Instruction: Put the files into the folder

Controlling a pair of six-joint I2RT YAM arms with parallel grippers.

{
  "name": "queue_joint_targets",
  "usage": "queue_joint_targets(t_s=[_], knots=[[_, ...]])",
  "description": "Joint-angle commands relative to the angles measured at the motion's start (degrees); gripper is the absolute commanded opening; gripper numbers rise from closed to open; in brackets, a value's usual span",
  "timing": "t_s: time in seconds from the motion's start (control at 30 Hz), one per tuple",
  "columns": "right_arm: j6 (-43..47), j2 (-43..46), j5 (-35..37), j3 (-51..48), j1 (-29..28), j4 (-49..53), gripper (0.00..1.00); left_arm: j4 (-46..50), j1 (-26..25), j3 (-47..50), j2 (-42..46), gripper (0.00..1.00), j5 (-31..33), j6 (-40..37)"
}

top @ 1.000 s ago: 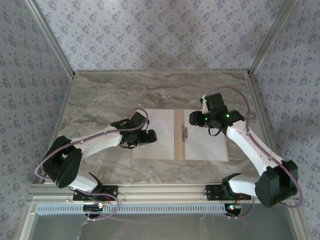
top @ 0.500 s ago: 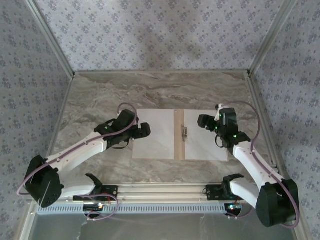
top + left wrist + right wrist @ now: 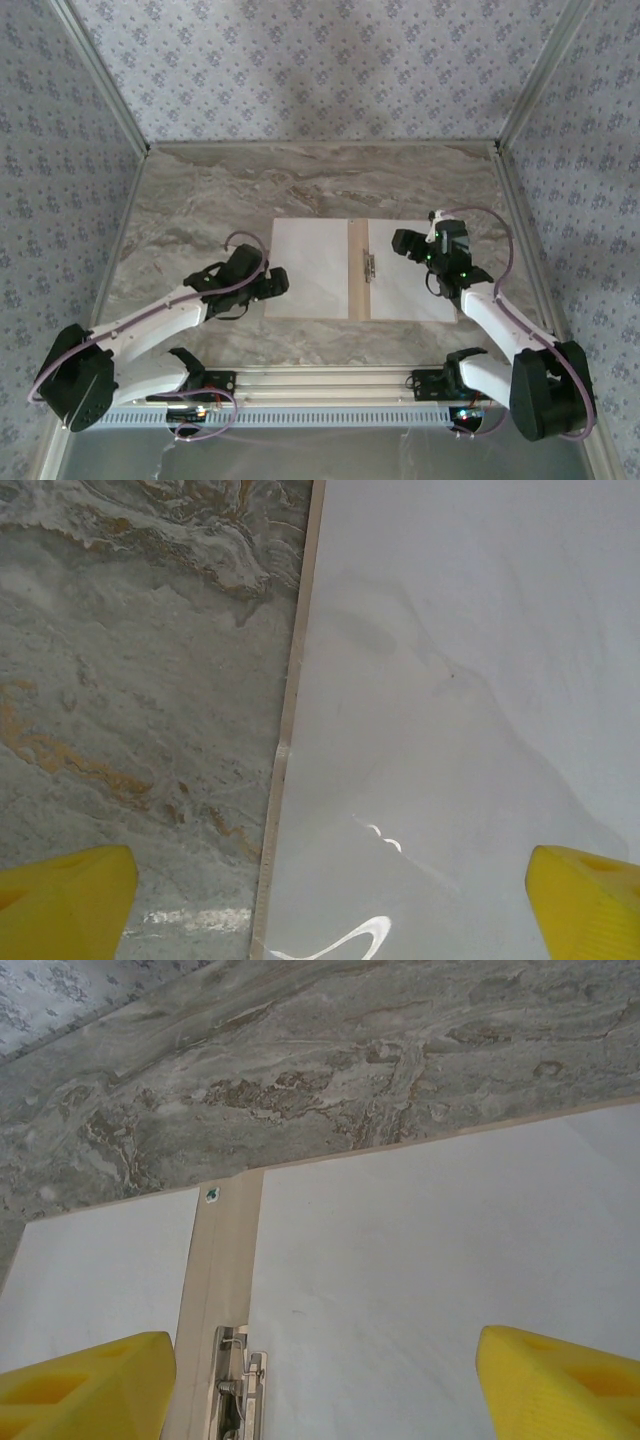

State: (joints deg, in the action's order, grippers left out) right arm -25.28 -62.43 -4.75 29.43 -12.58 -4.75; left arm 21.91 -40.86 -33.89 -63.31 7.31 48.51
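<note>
1. Two thin white rectangular paper sheets (image 3: 310,268) are lying on the open tan-brown cardboard folder (image 3: 358,262); left gripper (image 3: 278,284) is hovering at its left edge, right gripper (image 3: 399,242) over its right leaf.
2. Left gripper is gaping wide, gripping nothing.
3. Right gripper is gaping too, empty, beside the spine (image 3: 222,1250).

Flat tan-brown cardboard folder (image 3: 358,270): matt, smooth, bare strip along the spine. Small silver metal clip (image 3: 238,1382) on that spine: bright, shiny. Two plain white paper sheets (image 3: 310,268) on its leaves: smooth, with a glare streak on the left one. Grey-brown marble-patterned table top (image 3: 200,200) around the folder: polished, reflective.
</note>
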Motion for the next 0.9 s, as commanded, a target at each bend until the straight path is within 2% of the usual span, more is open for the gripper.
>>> queue_joint_targets(t_s=[0.0, 0.33, 0.87], knots=[[-0.87, -0.66, -0.51, 0.51, -0.9, -1.58, 0.8, -2.6, 0.5, 1.14, 1.87, 1.0, -2.51, 0.96], [-0.3, -3.07, -0.77, 1.49, -3.21, -2.46, 0.8, -0.39, 1.02, 1.54, -3.35, 0.96, -8.63, 2.54], [-1.35, -9.98, -2.3, 4.64, -5.41, -2.87, 0.81, 1.41, 2.1, 5.87, -0.97, 0.72, -13.33, 8.67]])
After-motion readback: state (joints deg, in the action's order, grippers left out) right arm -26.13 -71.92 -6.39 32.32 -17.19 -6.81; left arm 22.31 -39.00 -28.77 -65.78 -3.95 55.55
